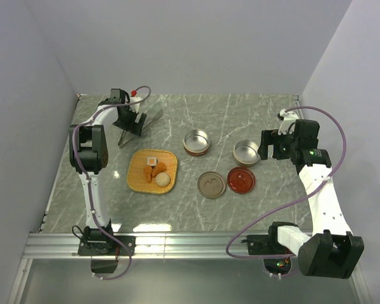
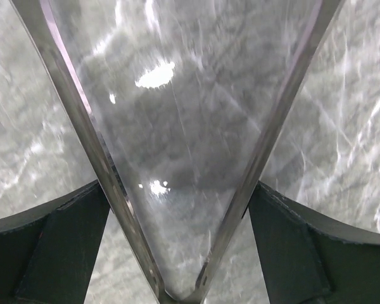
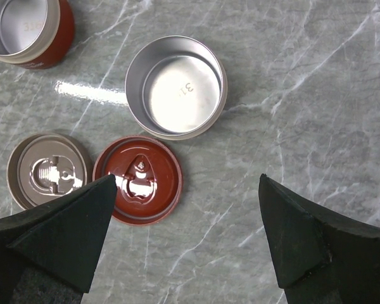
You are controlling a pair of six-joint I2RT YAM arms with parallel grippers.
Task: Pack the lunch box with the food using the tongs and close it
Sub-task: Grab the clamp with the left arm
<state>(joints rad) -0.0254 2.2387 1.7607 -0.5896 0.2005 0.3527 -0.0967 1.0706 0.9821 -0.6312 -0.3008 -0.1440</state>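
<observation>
The left gripper (image 2: 178, 190) hangs low over the far left part of the grey-green marbled table (image 1: 177, 114), its black fingers (image 2: 50, 247) spread wide. Between them run the two arms of the long, slender silver metal tongs (image 2: 82, 114), which meet in a V at the near edge of the wrist view. Each finger's inner corner looks to be against an arm, but a firm grip cannot be told. Nearer the arm bases sits the square orange-yellow woven tray (image 1: 134, 180). It carries the orange-brown fried nuggets (image 1: 157, 170), a pale beige ball (image 1: 163, 180) and a small white square piece with a brown top (image 1: 152, 161). To its right stands a round red-walled metal container (image 1: 197, 142), with a round tan lid (image 1: 211, 185) and a round red lid (image 1: 240, 180) just beside each other in front. A round silver metal bowl (image 1: 246, 152) sits beyond the red lid. The right gripper (image 1: 269, 145) hovers just right of that bowl, released, nothing between its fingers (image 3: 316, 247).
</observation>
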